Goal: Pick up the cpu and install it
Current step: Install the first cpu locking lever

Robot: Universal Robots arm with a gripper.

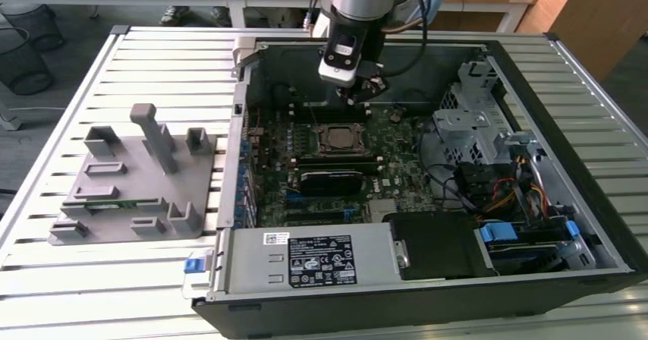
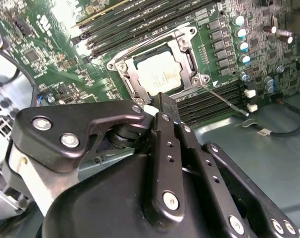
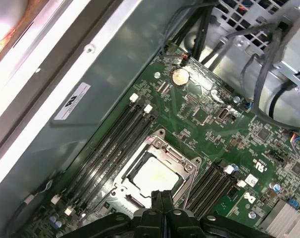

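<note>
Jaws closed and empty, gripper hovers above cpu seated in socket at board's twelve o'clock; verify flush seating.

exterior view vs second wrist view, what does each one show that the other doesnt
The exterior view alone takes in the whole open computer case on the slatted table, with the grey plastic holder beside it and the power supply. The second wrist view alone gives the socket's metal frame and the gripper's black links up close. Both show the cpu seated in the socket, the green motherboard, and the gripper above it.
</note>
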